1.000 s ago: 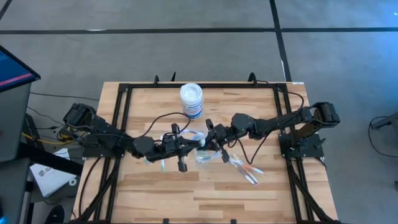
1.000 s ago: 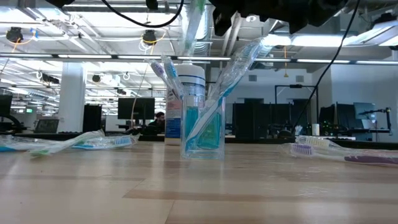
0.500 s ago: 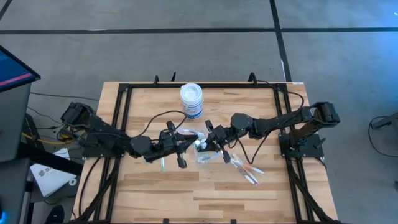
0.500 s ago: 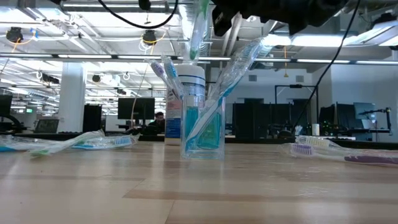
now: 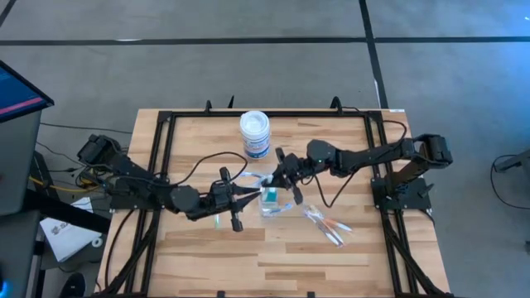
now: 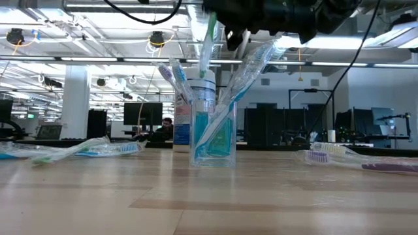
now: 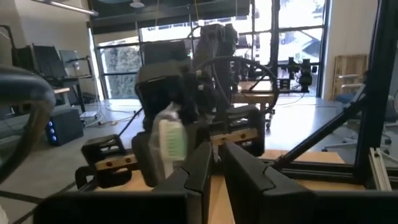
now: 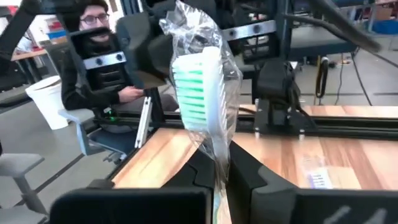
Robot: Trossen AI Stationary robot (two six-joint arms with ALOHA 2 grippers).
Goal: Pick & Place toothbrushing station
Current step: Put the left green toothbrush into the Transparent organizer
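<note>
Clear cup [image 6: 213, 134]: upright on the counter [image 6: 209, 196], directly below the right tool; several wrapped toothbrushes already stand in it.
Right tool [image 8: 219, 177]: closed on a wrapped green toothbrush [image 8: 200, 78], held over the cup, not yet released.
Left tool [image 7: 216, 168]: beside the cup, jaws nearly together, nothing held.
Remaining: loose toothbrushes [image 5: 325, 225] below the right tool; more [image 6: 78, 151] by the left tool.
Unclear: brush count in cup; small tube not identifiable; white jar [image 5: 255, 132] partly masked in low view.

no text is legible; the jar's [image 5: 255, 132] blue label stays unreadable.
</note>
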